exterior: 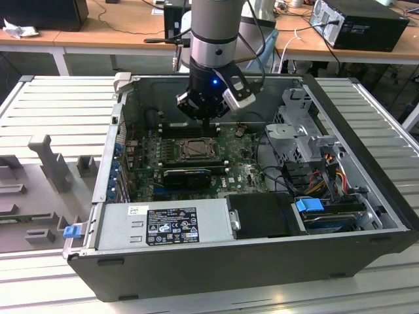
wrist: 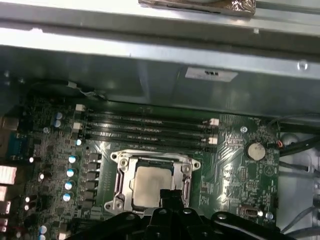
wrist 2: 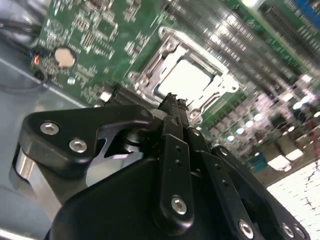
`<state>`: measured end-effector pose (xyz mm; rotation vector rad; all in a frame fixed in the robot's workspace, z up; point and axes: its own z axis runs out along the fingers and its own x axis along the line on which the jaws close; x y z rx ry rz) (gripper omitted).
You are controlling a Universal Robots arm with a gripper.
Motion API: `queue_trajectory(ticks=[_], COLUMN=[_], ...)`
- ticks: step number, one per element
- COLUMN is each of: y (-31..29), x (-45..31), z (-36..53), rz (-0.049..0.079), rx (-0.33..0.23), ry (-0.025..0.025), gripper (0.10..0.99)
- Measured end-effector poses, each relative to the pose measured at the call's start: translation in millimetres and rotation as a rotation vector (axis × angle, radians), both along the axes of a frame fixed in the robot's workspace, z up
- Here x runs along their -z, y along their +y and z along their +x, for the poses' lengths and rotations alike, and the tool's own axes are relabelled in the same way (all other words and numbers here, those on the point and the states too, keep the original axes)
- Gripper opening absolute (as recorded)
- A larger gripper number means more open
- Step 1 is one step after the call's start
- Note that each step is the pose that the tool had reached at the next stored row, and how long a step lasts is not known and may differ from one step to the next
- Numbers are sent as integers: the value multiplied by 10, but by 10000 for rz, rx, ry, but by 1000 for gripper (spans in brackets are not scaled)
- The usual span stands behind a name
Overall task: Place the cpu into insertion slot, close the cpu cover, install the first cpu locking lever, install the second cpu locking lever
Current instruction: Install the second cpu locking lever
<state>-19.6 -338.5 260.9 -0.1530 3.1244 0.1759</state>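
Gripper [exterior: 208, 120] hangs in the upper middle of the exterior view, just above the insertion slot [exterior: 195, 149] on the green motherboard [exterior: 245, 171] inside the open computer case [exterior: 366, 170]. In the second wrist view its black fingers [wrist 2: 176, 131] are drawn together to a narrow tip with nothing between them, and that tip points at the near edge of the socket.

The cpu [wrist: 149, 186], pale and square, already lies seated in the slot at lower centre of the first wrist view, and the silvery cpu cover [wrist: 152, 161] frames it, apparently folded down flat.

By my reading, placing and covering are finished and the locking levers are in hand. Whether either lever is latched I cannot tell. Pressing one home would call for a fine, well-aimed push with that closed tip.
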Motion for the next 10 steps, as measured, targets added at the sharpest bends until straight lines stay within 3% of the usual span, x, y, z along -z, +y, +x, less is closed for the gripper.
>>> queue_trajectory(ticks=[3,4,6,10], y=[-97,-156,-271,-337], x=[15,21,37,65], z=[0,0,1,0], rz=[0,-1,6,4], rx=[-1,-1,6,23], ry=[2,6,58,56], gripper=[106,106,106,106])
